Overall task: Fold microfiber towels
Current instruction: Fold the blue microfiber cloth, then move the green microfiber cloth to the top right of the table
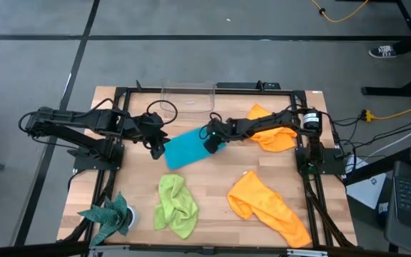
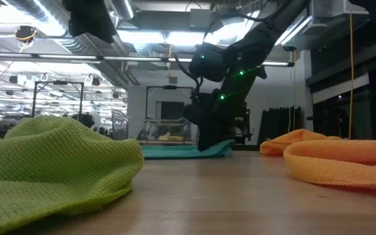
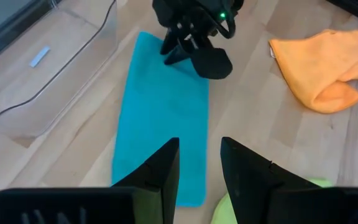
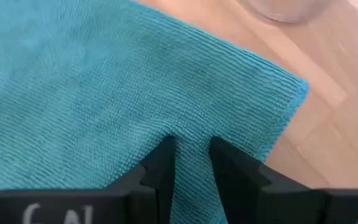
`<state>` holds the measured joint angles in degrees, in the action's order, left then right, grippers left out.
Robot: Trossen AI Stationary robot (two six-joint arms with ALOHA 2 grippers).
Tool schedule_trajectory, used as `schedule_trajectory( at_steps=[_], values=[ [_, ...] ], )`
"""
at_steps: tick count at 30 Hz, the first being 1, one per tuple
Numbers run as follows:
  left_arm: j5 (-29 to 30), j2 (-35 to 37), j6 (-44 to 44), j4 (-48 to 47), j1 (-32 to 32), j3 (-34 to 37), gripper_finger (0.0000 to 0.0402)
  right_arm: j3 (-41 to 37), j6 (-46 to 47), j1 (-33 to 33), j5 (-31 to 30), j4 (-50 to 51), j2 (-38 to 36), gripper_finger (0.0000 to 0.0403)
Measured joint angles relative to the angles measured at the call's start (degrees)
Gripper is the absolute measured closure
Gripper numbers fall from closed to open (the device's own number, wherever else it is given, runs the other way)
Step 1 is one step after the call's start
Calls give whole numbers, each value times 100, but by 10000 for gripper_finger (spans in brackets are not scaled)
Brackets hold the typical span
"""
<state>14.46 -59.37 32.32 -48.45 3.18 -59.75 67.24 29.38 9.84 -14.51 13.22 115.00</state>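
I have the turquoise towel lying flat between my two grippers, already a long narrow strip on the desk, with the clear plastic bin just beyond it. The right gripper is down on one short end, its fingers standing a narrow gap apart with a small pucker of the weave rising between them; I read that as a light press on the cloth. The left gripper sits over the opposite end, fingers a little apart, and from the wrist view I can see they have no cloth, so I call it hovering well above the towel.

The towel looks soft, light and limp, with a grippy ribbed pile. It should drape rather than hold shape, so I would take it at the end corners, close to the hem, and lift both together to carry one end over the other.

The lime-green towel and two orange towels lie crumpled, well apart from my fingers.
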Motion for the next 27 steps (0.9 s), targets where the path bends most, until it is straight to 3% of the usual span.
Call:
schedule_trajectory(
  at_steps=[7, 9, 11, 14, 18, 20, 23, 27],
  values=[
    [7, 0, 3, 2, 0, 0, 291, -47, 369, -111, 390, -73, -11, 294],
    [7, 0, 20, 4, 0, 0, 291, -40, 590, -260, 761, -62, -9, 294],
    [7, 0, 24, 4, 0, 0, 291, -40, 882, -422, 1486, -69, -9, 294],
    [9, 0, 24, 4, 0, 0, 291, -46, 1082, -592, 3114, -201, 14, 294],
    [9, 0, 15, 3, 0, 0, 291, 111, 774, -631, 5347, -102, 76, 294],
    [9, 0, 15, 4, 0, 0, 291, 309, 572, -627, 5969, -215, 50, 294],
    [11, 0, 15, 4, 0, 0, 291, 617, 285, -614, 6074, -198, 49, 295],
    [18, 0, 16, 5, 0, 0, 291, 1132, -597, -678, 5238, -265, 46, 296]
  ],
)
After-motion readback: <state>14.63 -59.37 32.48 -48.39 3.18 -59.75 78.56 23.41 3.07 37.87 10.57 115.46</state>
